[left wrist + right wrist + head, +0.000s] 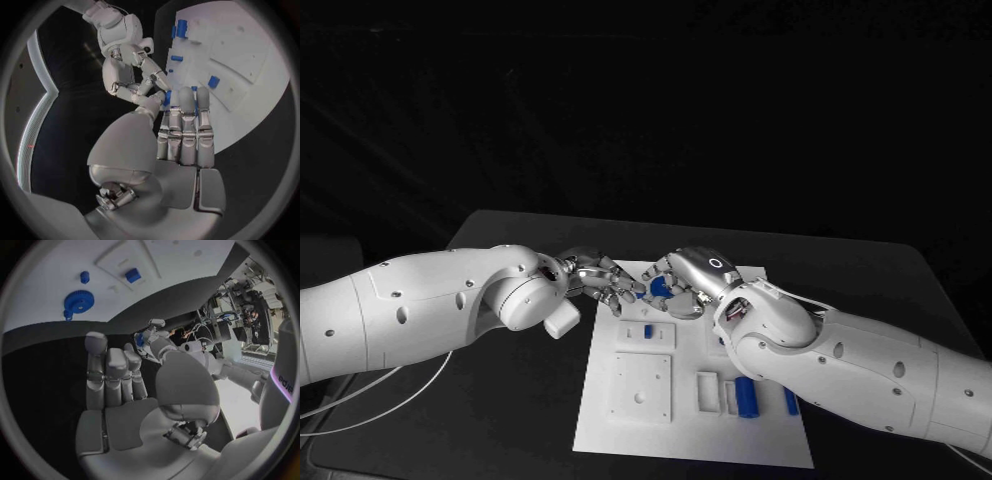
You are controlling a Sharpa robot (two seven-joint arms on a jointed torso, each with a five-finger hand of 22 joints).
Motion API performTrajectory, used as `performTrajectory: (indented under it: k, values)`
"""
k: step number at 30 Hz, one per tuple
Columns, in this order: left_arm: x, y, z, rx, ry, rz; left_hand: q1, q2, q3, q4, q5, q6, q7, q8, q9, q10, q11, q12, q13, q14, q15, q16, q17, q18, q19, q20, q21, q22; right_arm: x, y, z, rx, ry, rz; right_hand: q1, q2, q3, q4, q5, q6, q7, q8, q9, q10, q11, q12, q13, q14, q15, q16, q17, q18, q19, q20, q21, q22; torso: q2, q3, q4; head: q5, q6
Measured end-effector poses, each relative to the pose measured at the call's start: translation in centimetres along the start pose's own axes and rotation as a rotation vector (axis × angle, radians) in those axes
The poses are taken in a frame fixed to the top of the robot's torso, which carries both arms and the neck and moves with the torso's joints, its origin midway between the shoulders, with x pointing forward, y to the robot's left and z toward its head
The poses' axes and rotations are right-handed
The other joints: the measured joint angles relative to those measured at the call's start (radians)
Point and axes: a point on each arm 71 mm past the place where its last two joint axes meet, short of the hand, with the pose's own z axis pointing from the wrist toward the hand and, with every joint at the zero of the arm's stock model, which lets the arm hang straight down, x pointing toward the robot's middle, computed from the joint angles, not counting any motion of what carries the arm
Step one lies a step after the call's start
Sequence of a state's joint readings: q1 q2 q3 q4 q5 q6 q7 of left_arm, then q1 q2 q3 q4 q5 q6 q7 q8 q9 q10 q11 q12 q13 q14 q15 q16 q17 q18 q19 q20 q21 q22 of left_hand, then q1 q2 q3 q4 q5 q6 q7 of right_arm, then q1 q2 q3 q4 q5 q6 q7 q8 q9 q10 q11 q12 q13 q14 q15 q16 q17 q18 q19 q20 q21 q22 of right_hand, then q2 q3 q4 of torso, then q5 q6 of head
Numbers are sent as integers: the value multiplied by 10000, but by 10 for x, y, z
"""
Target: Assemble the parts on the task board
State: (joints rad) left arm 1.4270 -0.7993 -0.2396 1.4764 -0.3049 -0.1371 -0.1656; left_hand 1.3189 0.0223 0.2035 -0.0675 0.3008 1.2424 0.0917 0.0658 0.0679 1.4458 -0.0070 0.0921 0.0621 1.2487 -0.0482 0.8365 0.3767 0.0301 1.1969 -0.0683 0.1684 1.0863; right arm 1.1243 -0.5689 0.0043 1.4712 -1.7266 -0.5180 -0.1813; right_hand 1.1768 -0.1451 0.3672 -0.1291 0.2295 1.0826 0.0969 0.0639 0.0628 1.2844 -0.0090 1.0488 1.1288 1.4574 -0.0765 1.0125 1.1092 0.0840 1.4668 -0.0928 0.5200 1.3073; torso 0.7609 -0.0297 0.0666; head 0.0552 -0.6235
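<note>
Both robot hands are meeting above the far end of the task board (pixel 697 440). The right robot hand (pixel 678 280) is pinching a small blue part (pixel 659 287), and the left robot hand (pixel 596 278) is reaching in, its grasp impossible to tell. A mistimed handover risks dropping the part onto the board.

A robotics lab: a black table (pixel 906 280) under dark drapes, with cluttered cables and equipment racks (pixel 240 315) beyond its edge.
</note>
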Motion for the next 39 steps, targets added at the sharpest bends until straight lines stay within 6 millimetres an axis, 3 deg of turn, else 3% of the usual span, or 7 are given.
performTrajectory:
  k: [7,9,10,11,20,27,39]
  values:
    - [-3,0,-1,101,-300,-188,-56,-22,0,0,-1,27,-26,3,2,199,-57,478,42,-89,-87,516,191,0,53,-60,36,361,3,-8,-9,359,14,301,112,-2,-776,458,-97,9,-9,0,0,1,0,0,-31,0,0,0,87,0,0,0,-32,0,-4,-2,-4,23,47]
    - [-4,0,-1,131,-414,-267,-59,-24,0,0,-1,30,-28,2,2,229,-90,683,78,-110,-108,716,273,-11,36,-107,36,470,4,-8,-11,435,12,396,147,-37,-1025,619,-97,80,-79,0,0,1,0,0,-43,0,0,0,105,0,0,0,-32,0,-4,2,-13,32,59]
    - [-4,0,-1,151,-486,-319,-69,-35,-15,-15,-1,52,-51,2,2,213,-110,846,113,-146,-144,877,335,-153,56,-127,79,560,5,-8,-12,489,-1,458,147,-37,-1176,736,-142,142,-99,0,0,1,1,0,-43,0,0,0,116,1,0,0,-33,0,-4,5,-16,32,66]
    - [-4,0,-2,167,-540,-357,-70,-36,-59,-25,-1,54,-53,2,2,196,-130,970,147,-165,-162,983,376,-154,72,-142,107,623,5,-8,-12,532,-13,499,147,-37,-1337,819,-165,208,-118,-1,0,2,1,0,-43,0,0,0,126,1,0,0,-32,0,-4,5,-21,30,75]
    - [-3,-3,-2,309,-988,-663,-210,-27,-367,-76,-1,203,-213,-14,2,132,-435,3273,1499,-237,-415,2739,914,-154,262,-417,738,1849,9,-5,-10,1022,-244,845,330,-170,-3019,2185,249,888,-333,-1,38,95,-90,83,-20,53,-52,0,242,1,1,-74,59,0,-5,10,-5,-64,127]
    - [-2,-3,-2,303,-1176,-783,-273,-42,-438,-103,-18,314,-309,-56,2,112,-496,4157,2011,-125,-555,3470,909,-154,339,-516,1004,2218,8,-7,-8,1551,-588,995,330,-170,-2963,2645,262,1102,-380,-1,60,131,-126,83,8,54,-52,0,255,0,-35,-110,102,0,0,6,11,-86,143]
    - [2,-2,-2,252,-1180,-822,-338,-106,-580,-193,-79,462,-454,-47,2,182,-566,5406,3032,92,-660,4486,1343,-153,448,-624,1861,2217,7,-5,-4,1973,-967,1069,330,-170,-2826,2781,106,1138,-416,-2,59,93,-163,81,-40,54,-52,0,224,0,1,-145,102,0,7,-13,6,-71,148]
